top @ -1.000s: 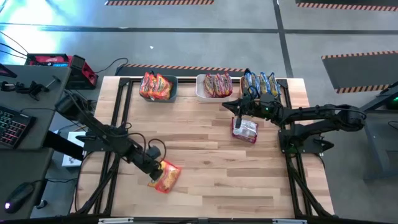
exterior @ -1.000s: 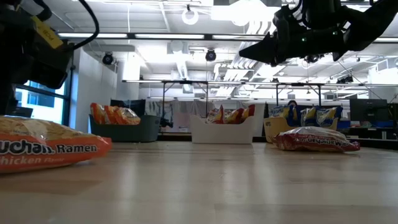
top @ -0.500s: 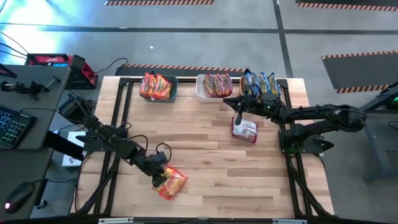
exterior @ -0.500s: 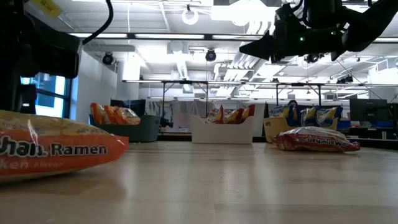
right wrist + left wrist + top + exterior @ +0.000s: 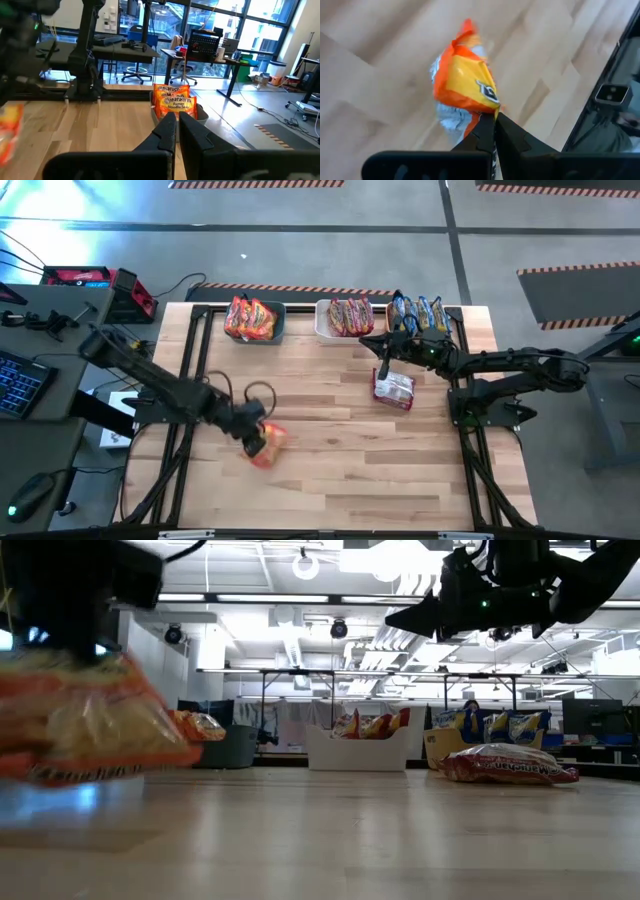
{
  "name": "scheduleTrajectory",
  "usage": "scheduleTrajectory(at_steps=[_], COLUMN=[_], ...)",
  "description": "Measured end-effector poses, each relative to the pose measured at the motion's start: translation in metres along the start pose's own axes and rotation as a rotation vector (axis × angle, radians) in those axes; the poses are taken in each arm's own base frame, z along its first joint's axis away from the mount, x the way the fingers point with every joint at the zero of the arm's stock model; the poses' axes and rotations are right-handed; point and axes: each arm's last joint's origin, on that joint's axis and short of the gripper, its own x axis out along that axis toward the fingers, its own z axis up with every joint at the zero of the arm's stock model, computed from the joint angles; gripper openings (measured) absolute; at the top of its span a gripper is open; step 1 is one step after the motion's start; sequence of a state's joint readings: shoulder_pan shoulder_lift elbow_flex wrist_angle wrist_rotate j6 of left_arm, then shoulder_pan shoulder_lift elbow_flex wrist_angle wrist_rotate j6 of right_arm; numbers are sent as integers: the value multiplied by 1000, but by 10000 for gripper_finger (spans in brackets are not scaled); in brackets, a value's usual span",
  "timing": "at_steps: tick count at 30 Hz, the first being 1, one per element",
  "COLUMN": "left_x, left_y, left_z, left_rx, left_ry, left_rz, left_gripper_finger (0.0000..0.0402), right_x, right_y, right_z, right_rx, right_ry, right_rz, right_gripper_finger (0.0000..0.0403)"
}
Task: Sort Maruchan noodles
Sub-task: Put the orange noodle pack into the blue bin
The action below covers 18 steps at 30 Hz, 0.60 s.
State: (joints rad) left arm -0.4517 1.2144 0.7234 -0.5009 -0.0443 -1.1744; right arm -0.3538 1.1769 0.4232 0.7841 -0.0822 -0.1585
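Pale wooden planks make up the desk [image 5: 330,430], framed by black rails, with a grey floor around it and a bright, ceiling-lit room behind in the low view.

At the far edge stand three bins in a row: a dark-blue bin [image 5: 272,330] holding orange-red packets [image 5: 250,317], a white bin [image 5: 325,325] holding white-maroon packets [image 5: 350,315], and an orange bin [image 5: 434,747] holding yellow-blue packets [image 5: 418,310]. The packets in all three stand on edge, side by side.

The left gripper [image 5: 252,434] is over the near left part of the desk, its fingers [image 5: 482,135] closed on one end of an orange-red packet [image 5: 268,443]. In the low view this packet hangs clear of the wood. In the left wrist view it hangs away from the fingertips, its long axis running on from the fingers, crumpled where it is pinched; in the high view that axis runs roughly from near to far.

The right gripper [image 5: 384,367] hovers over the far right part of the desk, its fingers [image 5: 167,127] closed with nothing between them. Just beside it, a white-maroon packet [image 5: 395,389] lies flat on the wood in front of the orange bin, its long axis running roughly left to right in the high view.
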Motion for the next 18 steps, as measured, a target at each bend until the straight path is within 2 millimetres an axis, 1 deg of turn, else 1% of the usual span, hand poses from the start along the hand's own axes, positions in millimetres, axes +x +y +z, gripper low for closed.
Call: scheduleTrajectory(at_steps=[4, 8, 13, 18], left_x=[-36, -63, -89, -108], left_y=[-1, 3, 16, 36], left_z=[29, 58, 96, 129], left_rx=[-1, 5, -14, -1], left_ry=[-11, -4, -29, -26], left_rz=[92, 177, 236, 313], left_gripper_finger=[0, 0, 0, 0], right_x=[0, 0, 0, 0], right_y=[0, 0, 0, 0], right_z=[0, 0, 0, -1], right_rx=[0, 0, 5, 24], right_ry=[0, 0, 2, 10], right_rz=[0, 0, 0, 1], right_gripper_finger=[4, 4, 4, 4])
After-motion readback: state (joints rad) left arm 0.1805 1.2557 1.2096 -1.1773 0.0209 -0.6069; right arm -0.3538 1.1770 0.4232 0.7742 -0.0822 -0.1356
